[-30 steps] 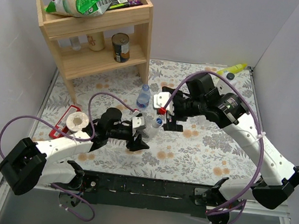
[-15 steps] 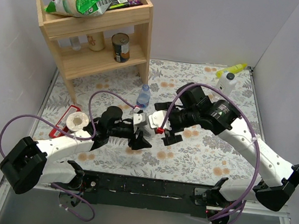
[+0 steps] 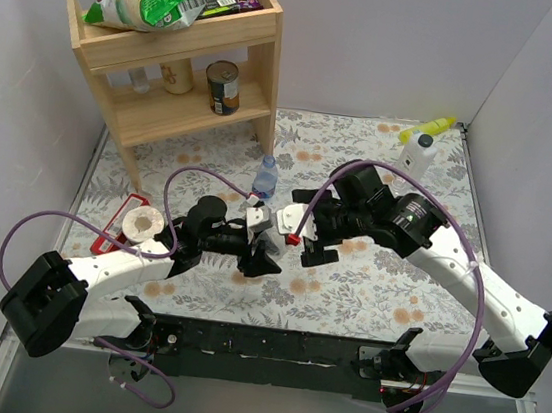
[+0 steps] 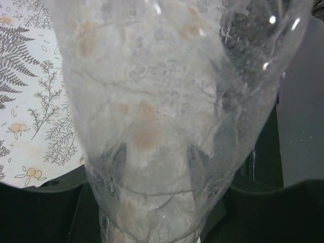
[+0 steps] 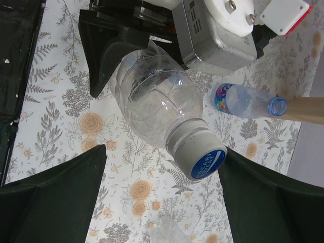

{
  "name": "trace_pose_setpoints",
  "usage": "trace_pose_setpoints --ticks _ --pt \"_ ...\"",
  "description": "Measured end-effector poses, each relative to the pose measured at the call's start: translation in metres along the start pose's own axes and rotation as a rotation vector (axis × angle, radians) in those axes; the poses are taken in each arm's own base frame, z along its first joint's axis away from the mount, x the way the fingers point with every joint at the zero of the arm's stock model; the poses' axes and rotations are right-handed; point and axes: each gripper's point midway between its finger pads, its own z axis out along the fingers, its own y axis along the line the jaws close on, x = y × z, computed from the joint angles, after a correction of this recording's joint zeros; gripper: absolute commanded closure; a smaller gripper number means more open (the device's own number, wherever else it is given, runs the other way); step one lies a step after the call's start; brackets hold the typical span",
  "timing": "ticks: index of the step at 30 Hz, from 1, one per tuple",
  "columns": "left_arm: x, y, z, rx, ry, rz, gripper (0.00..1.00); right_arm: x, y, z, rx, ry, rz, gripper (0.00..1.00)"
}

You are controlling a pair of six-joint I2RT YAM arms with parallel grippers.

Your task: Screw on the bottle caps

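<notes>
My left gripper (image 4: 152, 223) is shut on a clear bottle (image 4: 162, 101) that fills the left wrist view. In the right wrist view this bottle (image 5: 152, 96) lies tilted above the cloth, with a grey cap with a blue top (image 5: 202, 152) on its neck. My right gripper (image 5: 163, 152) is open, its jaws either side of the cap, the right one close to it. A blue-label bottle (image 5: 240, 100) with a blue top stands beyond. Part of a third clear bottle (image 5: 172, 235) shows at the bottom edge. In the top view both grippers, left (image 3: 258, 257) and right (image 3: 309, 246), meet mid-table.
A wooden shelf (image 3: 173, 63) at the back left carries a tin can (image 3: 223, 87) and snack bags. A white bottle with a dark cap stands at the back right, a yellow bottle behind it. A red-framed roll (image 3: 140, 222) sits by the left arm.
My right gripper has come down at the cap end of the bottle held by the left gripper. The left gripper shifted slightly right.
</notes>
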Motion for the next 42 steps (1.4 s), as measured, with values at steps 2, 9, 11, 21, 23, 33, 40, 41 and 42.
trace_pose_setpoints --ticks 2,9,11,21,23,33,40,41,42 --pt "0.0 0.0 0.0 0.0 0.0 -0.004 1.0 0.002 0.001 -0.002 0.006 0.013 0.024 0.06" --pt "0.0 0.006 -0.002 -0.007 0.0 0.075 1.0 0.032 0.015 -0.014 0.005 0.134 0.141 0.08" --pt "0.006 0.009 -0.003 -0.005 0.03 0.141 1.0 0.041 0.01 -0.02 0.006 0.164 0.178 0.13" --pt "0.038 0.013 -0.015 0.033 0.169 0.343 1.0 -0.005 -0.006 -0.026 -0.032 -0.011 -0.031 0.22" --pt "0.037 0.013 -0.015 0.034 0.171 0.347 1.0 -0.014 0.004 -0.022 -0.067 -0.041 -0.084 0.23" --pt "0.034 0.011 -0.015 0.032 0.165 0.329 1.0 -0.022 0.035 -0.008 -0.152 -0.074 -0.193 0.37" --pt "0.029 0.01 -0.013 0.034 0.158 0.334 1.0 -0.02 0.03 -0.002 -0.128 -0.07 -0.199 0.53" --pt "0.029 0.01 -0.013 0.034 0.156 0.334 1.0 -0.02 0.03 -0.002 -0.125 -0.07 -0.199 0.55" --pt "0.028 0.01 -0.013 0.034 0.155 0.335 1.0 -0.02 0.029 -0.002 -0.12 -0.07 -0.202 0.59"
